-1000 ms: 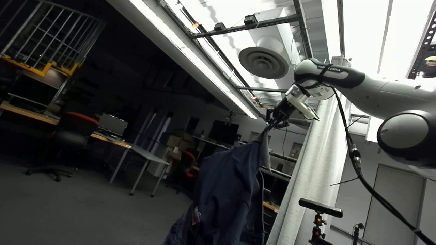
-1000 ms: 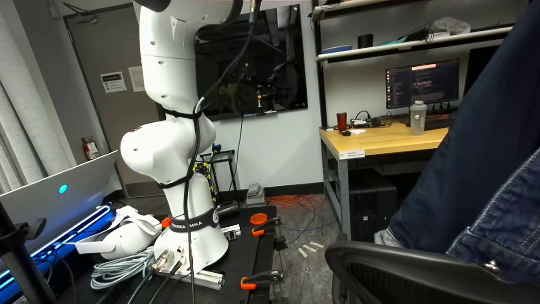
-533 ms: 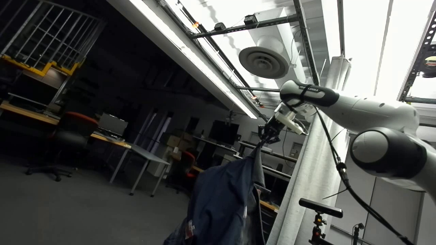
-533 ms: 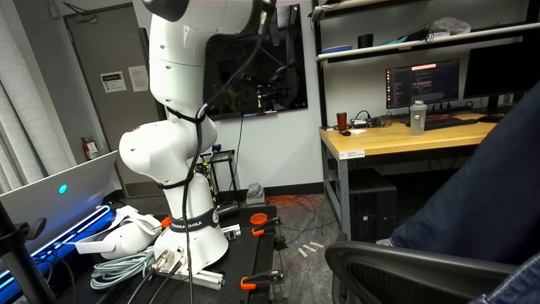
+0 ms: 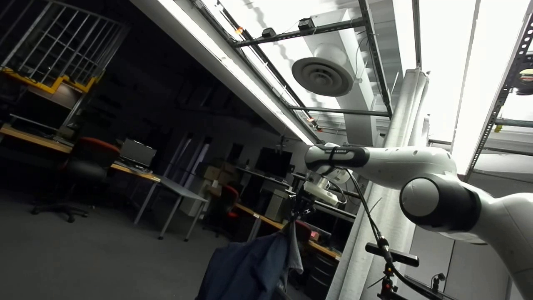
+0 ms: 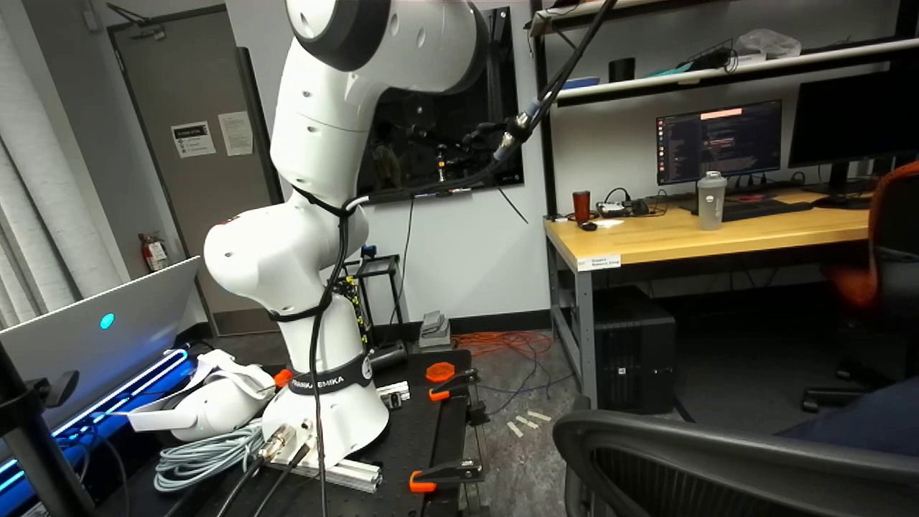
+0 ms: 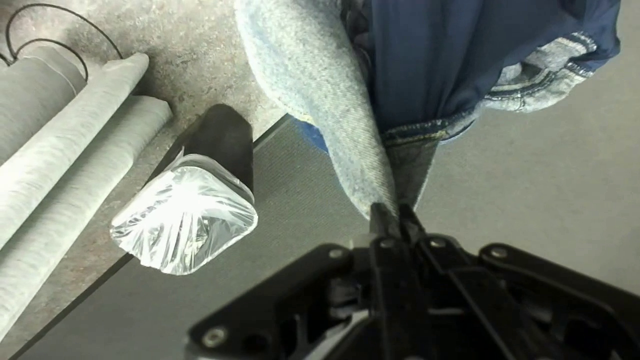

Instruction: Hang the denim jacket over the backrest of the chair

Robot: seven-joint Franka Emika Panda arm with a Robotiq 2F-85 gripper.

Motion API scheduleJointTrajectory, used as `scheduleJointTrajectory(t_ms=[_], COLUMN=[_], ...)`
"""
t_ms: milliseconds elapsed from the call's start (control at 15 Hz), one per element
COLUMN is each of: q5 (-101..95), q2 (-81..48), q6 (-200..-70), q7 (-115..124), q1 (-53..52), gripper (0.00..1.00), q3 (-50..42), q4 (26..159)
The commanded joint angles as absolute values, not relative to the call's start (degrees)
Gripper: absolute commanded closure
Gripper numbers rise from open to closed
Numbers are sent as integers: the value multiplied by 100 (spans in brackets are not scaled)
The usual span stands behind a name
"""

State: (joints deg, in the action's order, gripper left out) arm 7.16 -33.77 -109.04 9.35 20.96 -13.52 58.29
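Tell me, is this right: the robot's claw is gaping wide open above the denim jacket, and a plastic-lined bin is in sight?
Not quite: the gripper is shut, not open. The wrist view shows it pinching a bit of the denim jacket that hangs below. The plastic-lined bin is there, as you said.

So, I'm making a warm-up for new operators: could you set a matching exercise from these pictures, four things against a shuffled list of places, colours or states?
Things
1. denim jacket
2. headset
3. bottle
4. bin

Places, colours, states
A. standing on the wooden desk
B. lined with shiny plastic
C. white, beside the laptop
D. dark blue, pinched by the gripper

Right pairs: 1-D; 2-C; 3-A; 4-B
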Motion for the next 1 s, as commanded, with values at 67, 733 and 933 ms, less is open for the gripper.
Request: scheduleJointTrajectory(t_ms=[67,733,933], q5=[832,1163,1305], q2=[-2974,-2859,-2919], q6=[-11377,-11231,-11154], q7=[1067,1663,1894], q1=[2291,2773,3023], gripper=[99,99,99], q3=[-1492,-1566,-1591], q4=[6091,5789,5669])
